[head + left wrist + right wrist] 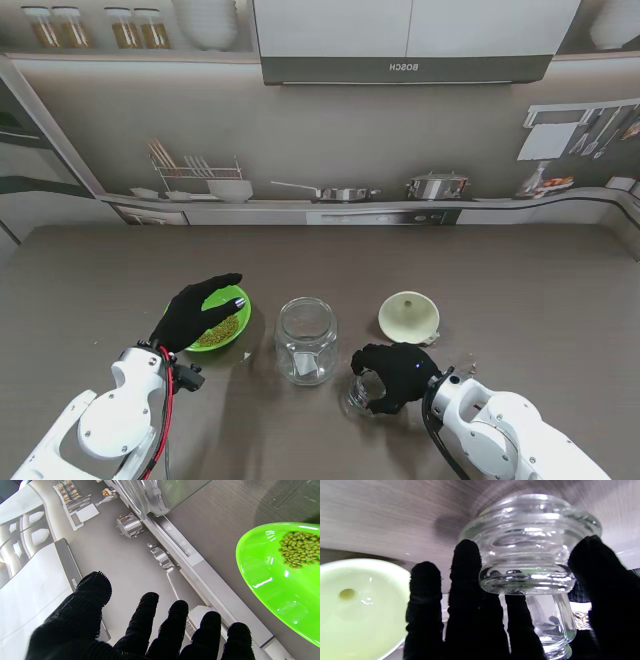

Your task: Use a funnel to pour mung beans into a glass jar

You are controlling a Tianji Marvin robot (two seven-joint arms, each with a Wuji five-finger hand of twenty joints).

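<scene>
Two hands engaged: right hand (395,375) opens around glass lid (527,555) clear of open jar (306,338); left hand (198,310) spread over bean bowl (232,335); funnel (408,316) lies unseated beside jar

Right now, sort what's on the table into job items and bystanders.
Job items:
glass jar
funnel
green bowl of mung beans
glass lid, between the fingers of the right robot hand

Bystanders:
none on the table; pots and racks are only the printed backdrop

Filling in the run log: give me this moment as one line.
left hand: open over green bowl of beans | right hand: opening around glass lid | jar: open | funnel: on table, untouched
</scene>
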